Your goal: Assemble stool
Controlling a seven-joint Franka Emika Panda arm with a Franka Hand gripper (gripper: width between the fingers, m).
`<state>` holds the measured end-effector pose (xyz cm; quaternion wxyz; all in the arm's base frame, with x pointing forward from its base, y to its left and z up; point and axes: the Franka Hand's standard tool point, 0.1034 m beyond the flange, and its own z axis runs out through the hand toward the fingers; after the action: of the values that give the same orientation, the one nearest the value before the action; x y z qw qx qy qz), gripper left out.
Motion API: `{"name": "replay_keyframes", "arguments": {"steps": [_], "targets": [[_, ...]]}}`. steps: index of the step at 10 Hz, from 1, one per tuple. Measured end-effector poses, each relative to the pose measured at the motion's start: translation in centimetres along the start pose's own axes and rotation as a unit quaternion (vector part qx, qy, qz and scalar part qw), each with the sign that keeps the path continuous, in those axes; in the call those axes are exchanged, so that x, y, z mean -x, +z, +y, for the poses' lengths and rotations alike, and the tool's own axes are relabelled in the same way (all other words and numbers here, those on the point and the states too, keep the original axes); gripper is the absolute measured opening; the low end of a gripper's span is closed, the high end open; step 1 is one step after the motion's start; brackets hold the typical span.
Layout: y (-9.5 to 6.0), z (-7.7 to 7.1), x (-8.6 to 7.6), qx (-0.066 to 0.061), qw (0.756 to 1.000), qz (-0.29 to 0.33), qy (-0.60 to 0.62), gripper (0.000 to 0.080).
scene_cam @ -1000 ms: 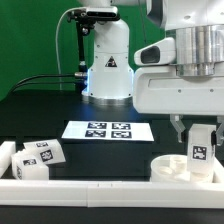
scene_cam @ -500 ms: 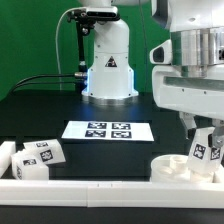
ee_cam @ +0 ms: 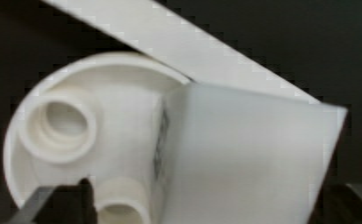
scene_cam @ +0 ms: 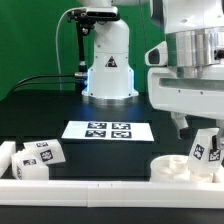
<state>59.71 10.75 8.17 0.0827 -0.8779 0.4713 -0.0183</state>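
White plastic makes up the stool leg (scene_cam: 203, 149), which is marked with a black-and-white square tag and is seen tilted at the edge of the round seat (scene_cam: 172, 167), at the exterior view's right. The gripper (scene_cam: 203, 132) is set over it, a finger on either side; whether the leg is pinched cannot be told. Further tagged legs (scene_cam: 38, 158) are laid on the black counter (scene_cam: 40, 115) at the left. Four tags are printed on the marker board (scene_cam: 109, 130). The emblem (scene_cam: 108, 62) on the arm's base (scene_cam: 108, 88) is too small to be read.
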Motion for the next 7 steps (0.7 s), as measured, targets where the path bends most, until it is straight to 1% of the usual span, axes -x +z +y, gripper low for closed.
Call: {"name": "replay_keyframes", "arguments": {"steps": [1,2,3,7], "targets": [[-0.7,-0.4,0.1,0.006,0.997,-0.004,-0.080,0.0631],[-1.5,-1.0,0.4,0.010,0.989,-0.007,-0.150,0.0644],[-1.9,-1.3,0.5,0.008,0.980,-0.008,-0.200,0.0644],[-1.6,-1.1,0.5,0.009,0.950,-0.010,-0.312,0.0649]]}}
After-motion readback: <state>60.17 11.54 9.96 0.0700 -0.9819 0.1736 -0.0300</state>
